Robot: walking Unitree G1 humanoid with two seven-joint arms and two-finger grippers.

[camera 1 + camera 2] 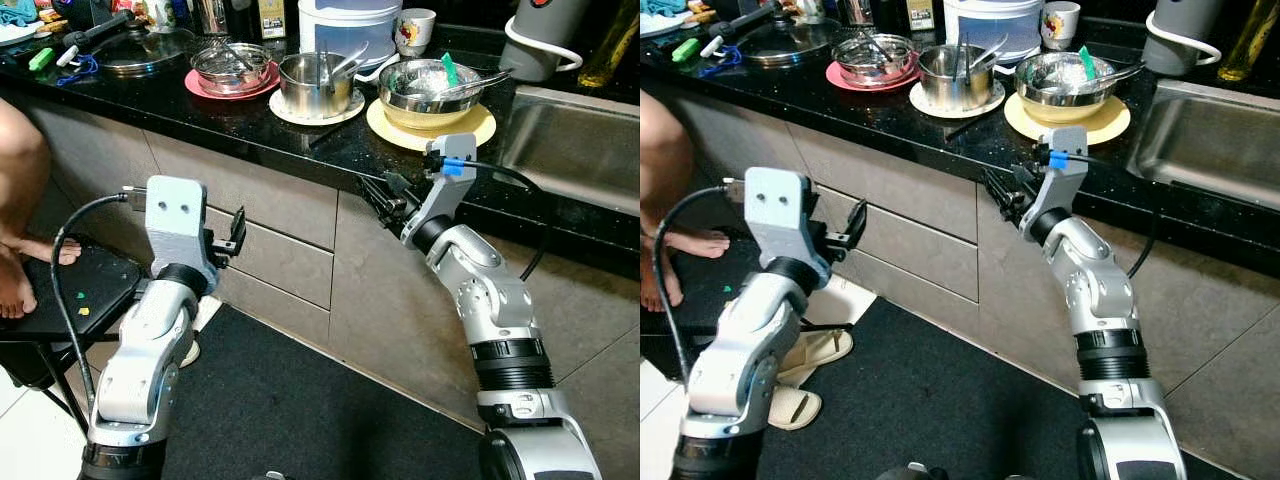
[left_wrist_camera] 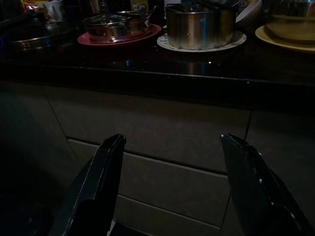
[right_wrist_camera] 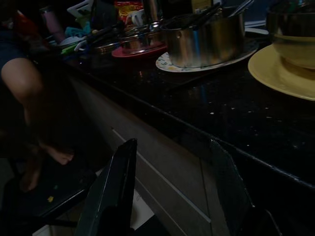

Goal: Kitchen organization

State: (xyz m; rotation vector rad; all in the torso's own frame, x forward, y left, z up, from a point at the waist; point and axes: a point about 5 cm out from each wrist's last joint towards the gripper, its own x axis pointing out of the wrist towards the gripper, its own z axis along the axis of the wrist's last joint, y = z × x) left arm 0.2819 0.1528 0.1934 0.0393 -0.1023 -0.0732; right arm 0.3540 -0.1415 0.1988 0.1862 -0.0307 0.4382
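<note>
The black worktop (image 1: 250,125) carries 3 metal vessels in a row near its front edge. A shallow steel dish (image 1: 231,66) sits on a pink plate (image 1: 203,87). Beside it a steel pot (image 1: 314,84) with utensils standing in it rests on a white plate (image 1: 290,111). Next comes a steel bowl (image 1: 430,92) holding a spoon and a green-handled tool, set on a yellow plate (image 1: 470,130). Behind them stand a white and bluish plastic container and a mug (image 1: 415,30). A glass lid (image 1: 140,50) lies toward the worktop's left end, and a steel sink (image 1: 575,140) is set in at the right end.

The right gripper (image 1: 378,200) is raised just under the worktop's front edge, below the yellow plate, with its 2 fingers apart and empty. The left gripper (image 1: 236,232) hangs lower in front of the grey cabinet drawers (image 1: 285,255), fingers also spread, holding nothing.

A person's bare leg (image 1: 20,175) shows at the far left, the foot on a black stool (image 1: 85,290).
</note>
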